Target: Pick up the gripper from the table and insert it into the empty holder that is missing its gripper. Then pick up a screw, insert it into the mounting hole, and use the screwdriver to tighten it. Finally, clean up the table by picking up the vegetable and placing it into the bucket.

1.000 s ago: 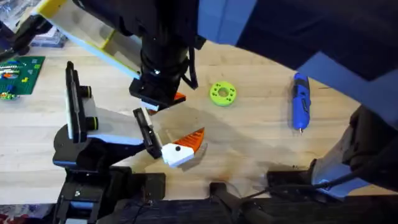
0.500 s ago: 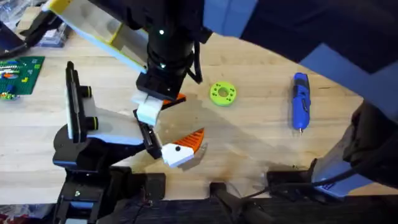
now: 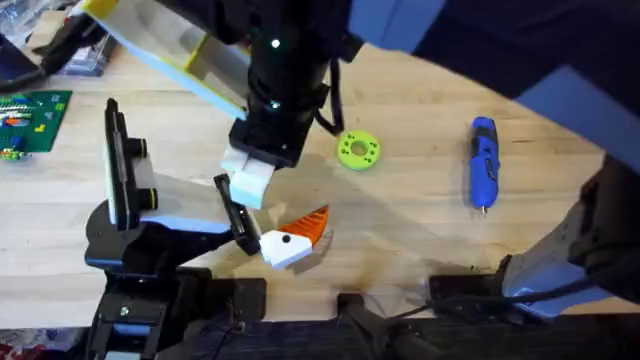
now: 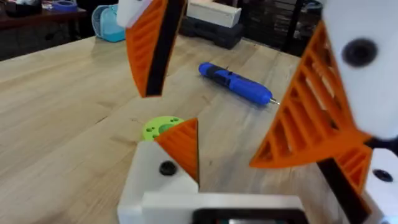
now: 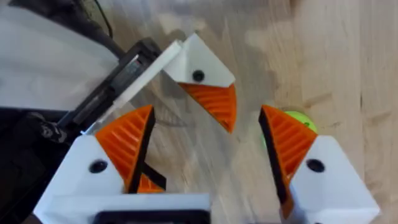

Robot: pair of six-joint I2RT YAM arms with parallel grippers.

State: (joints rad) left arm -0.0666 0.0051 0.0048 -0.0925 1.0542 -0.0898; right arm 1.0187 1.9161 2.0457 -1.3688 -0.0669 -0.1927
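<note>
The holder [image 3: 180,205] stands at the left with its black slotted bracket [image 3: 232,215]. The gripper [image 3: 247,185] [image 5: 208,93] [image 4: 177,155] sits against the bracket's upper part, its orange tip under my right arm. My right gripper [image 5: 205,111] [image 4: 199,130] hangs open just above it, one finger to each side, touching nothing. The alike dotted finger [image 3: 292,240] holds the bracket's lower end. In the left wrist view both pieces stand apart on the rail, so my left gripper [image 4: 270,180] is open. The screwdriver [image 3: 483,165] [image 4: 236,81] lies at the right. Vegetable and screw are out of view. A blue tub [image 4: 107,22] far off looks like the bucket.
A lime-green ring [image 3: 358,150] [image 4: 160,127] lies between the holder and the screwdriver. A green board [image 3: 30,120] sits at the back left. Bare wood lies between the ring and the screwdriver.
My right arm shifted right and turned. My right gripper's white finger moved with it beside the bracket. The orange tip that showed at the arm's right edge is now covered.
</note>
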